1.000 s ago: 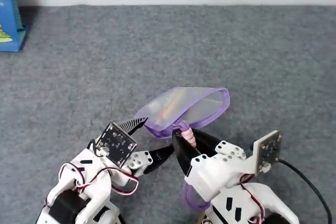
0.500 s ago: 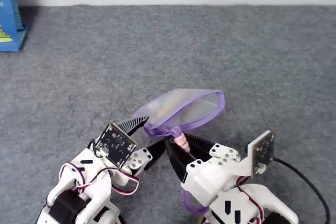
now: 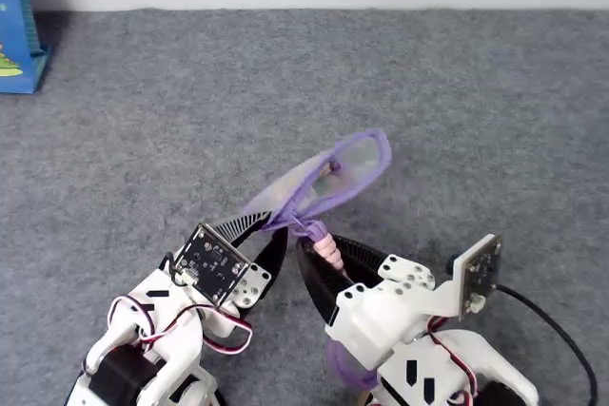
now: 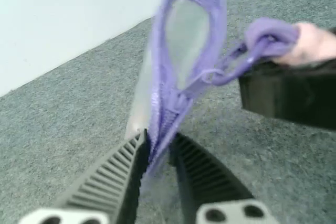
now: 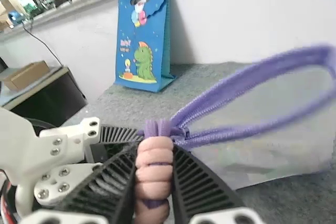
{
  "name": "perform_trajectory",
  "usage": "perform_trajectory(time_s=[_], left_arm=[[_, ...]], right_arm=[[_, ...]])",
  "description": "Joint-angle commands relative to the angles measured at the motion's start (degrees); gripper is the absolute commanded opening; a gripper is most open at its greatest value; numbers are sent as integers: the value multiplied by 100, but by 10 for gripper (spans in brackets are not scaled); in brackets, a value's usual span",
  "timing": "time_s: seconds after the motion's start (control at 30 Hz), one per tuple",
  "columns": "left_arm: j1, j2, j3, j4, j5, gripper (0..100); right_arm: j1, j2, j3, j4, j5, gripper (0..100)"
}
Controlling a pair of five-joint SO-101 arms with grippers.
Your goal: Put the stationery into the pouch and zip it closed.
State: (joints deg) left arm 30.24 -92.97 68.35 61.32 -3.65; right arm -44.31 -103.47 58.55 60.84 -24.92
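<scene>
A translucent pouch with a purple zipper edge is held up off the grey carpet between both arms, standing on edge. My left gripper is shut on the pouch's purple edge at its near corner. My right gripper is shut on the pink zipper pull charm, which hangs from a purple loop. In the high view the charm sits between the two arms. Faint colours show inside the pouch; what they are I cannot tell.
A blue gift bag with a dinosaur print stands at the far left by the white wall, also seen as the blue bag in the right wrist view. Grey carpet stretches all around the arms.
The pouch has turned from hanging by its pull to standing narrow on edge. The right gripper drew the pink pull toward the left arm, and the left gripper closed in on the pouch's edge.
</scene>
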Motion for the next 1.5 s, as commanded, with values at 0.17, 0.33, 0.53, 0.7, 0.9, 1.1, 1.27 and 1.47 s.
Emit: perform_trajectory(time_s=[0.17,0.33,0.53,0.7,0.9,1.1,1.27,1.47], left_arm=[[35,-62,-75,0,0,12],[35,-62,-189,316,0,12],[0,-62,-233,448,0,12],[0,-70,-224,466,0,11],[-9,-70,-224,466,0,11],[-9,-70,-286,457,9,59],[-9,-70,-620,659,422,257],[26,-70,-866,501,589,275]], right_arm=[[444,-57,281,-840,-202,8],[971,-57,756,-1877,-651,8],[1684,-57,1090,-2923,-1073,7],[2527,-57,1697,-3855,-1037,7],[2853,-57,2171,-4391,-1020,7],[2009,-57,2154,-4391,-440,7],[1367,-57,2031,-4004,-18,7],[1051,-57,1196,-2800,237,7]])
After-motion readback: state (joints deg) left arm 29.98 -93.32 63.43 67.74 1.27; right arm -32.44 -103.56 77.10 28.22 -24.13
